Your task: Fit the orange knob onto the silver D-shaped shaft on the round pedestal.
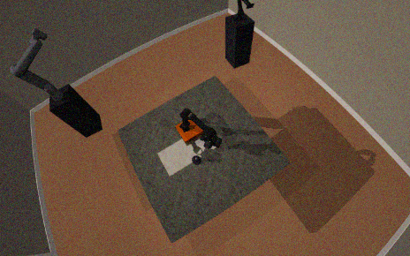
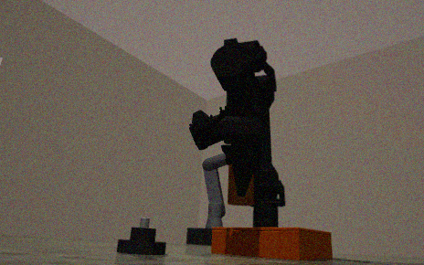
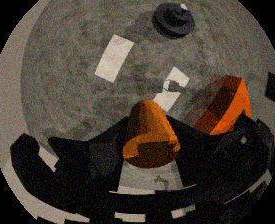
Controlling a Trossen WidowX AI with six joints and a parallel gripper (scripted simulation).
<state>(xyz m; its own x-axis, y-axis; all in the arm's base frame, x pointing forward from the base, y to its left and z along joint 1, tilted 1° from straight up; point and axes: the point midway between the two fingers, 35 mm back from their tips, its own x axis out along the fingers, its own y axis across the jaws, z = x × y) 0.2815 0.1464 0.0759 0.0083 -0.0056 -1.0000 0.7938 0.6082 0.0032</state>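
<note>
The orange knob (image 2: 233, 196) (image 3: 149, 117) is held up off the table; in the wrist view its near end carries a dark patch, and its underside hole does not show. My gripper (image 2: 241, 187) (image 3: 146, 119) is shut on it, one finger at each side. The round dark pedestal (image 1: 196, 161) (image 2: 143, 236) (image 3: 170, 26) stands apart from the knob, to its left in the exterior view and beyond it in the wrist view. Its silver shaft (image 2: 144, 223) (image 3: 183, 6) points up, with nothing on it. The shaft's flat side cannot be made out.
An orange block (image 1: 189, 133) (image 2: 315, 244) (image 3: 241, 102) is at my arm's base, right of the knob in the wrist view. A pale patch (image 1: 172, 160) (image 3: 114, 57) is on the grey square surface (image 1: 216, 190). Black boxes (image 1: 76, 110) (image 1: 239, 41) bearing other arms stand farther out.
</note>
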